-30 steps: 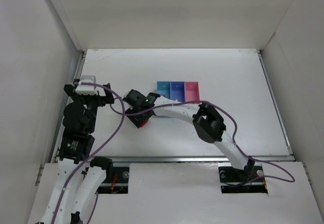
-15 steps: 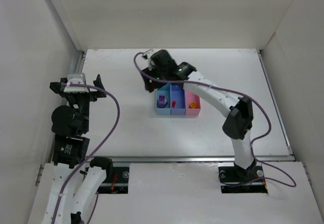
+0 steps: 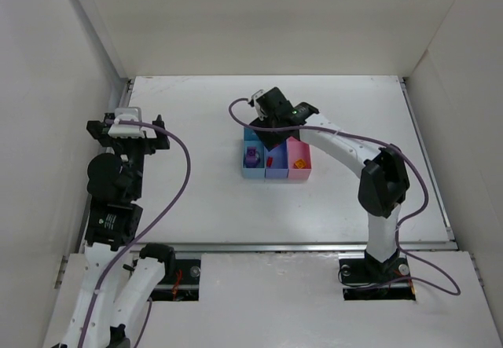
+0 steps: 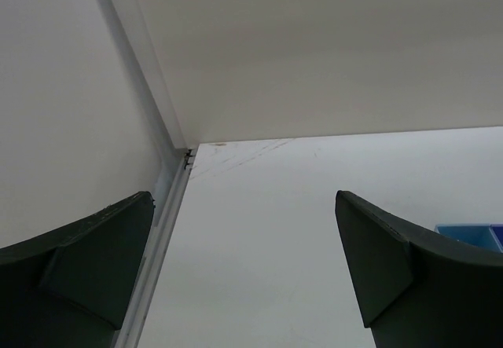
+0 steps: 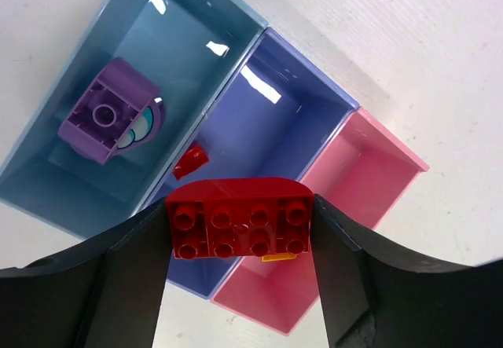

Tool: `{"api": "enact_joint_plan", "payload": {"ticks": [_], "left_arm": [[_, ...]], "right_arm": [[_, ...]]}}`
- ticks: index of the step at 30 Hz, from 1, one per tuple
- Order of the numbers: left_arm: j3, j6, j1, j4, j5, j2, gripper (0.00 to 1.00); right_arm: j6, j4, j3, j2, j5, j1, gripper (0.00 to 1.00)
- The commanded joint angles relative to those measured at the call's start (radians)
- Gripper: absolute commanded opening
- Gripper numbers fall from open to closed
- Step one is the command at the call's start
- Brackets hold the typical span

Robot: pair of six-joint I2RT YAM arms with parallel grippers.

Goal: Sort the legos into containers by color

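Studded red brick [image 5: 240, 218] above glossy bins.
My left pincer [image 4: 244, 269] is spread over the matte counter [image 4: 267, 206]; my right pincer [image 5: 240, 238] clamps the arched brick above the row: rounded purple brick [image 5: 106, 120] in the light blue bin [image 5: 185, 45], red chip [image 5: 191, 162] in the blue-violet bin [image 5: 302, 128], pink bin [image 5: 377, 179] beside.

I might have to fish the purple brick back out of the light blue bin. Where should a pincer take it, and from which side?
Probably from straight above, since the walls of the light blue bin shut off every side. Close on the purple brick across its straight, flat faces, not its rounded printed edge, which may slip. It lies hollow underside up with bare floor around it.
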Motion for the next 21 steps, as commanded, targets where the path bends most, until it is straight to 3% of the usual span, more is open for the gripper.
{"api": "enact_joint_plan", "payload": {"ticks": [1, 10, 21], "left_arm": [[0.009, -0.013, 0.005, 0.042, 0.026, 0.004, 1.0], [0.018, 0.007, 0.005, 0.051, 0.026, 0.013, 1.0], [0.0, -0.002, 0.005, 0.041, 0.035, -0.005, 1.0]], "right_arm": [[-0.04, 0.038, 0.021, -0.009, 0.062, 0.005, 0.5], [-0.04, 0.038, 0.021, 0.014, 0.083, 0.005, 0.83], [0.032, 0.025, 0.041, -0.058, 0.115, 0.008, 0.9]]}}
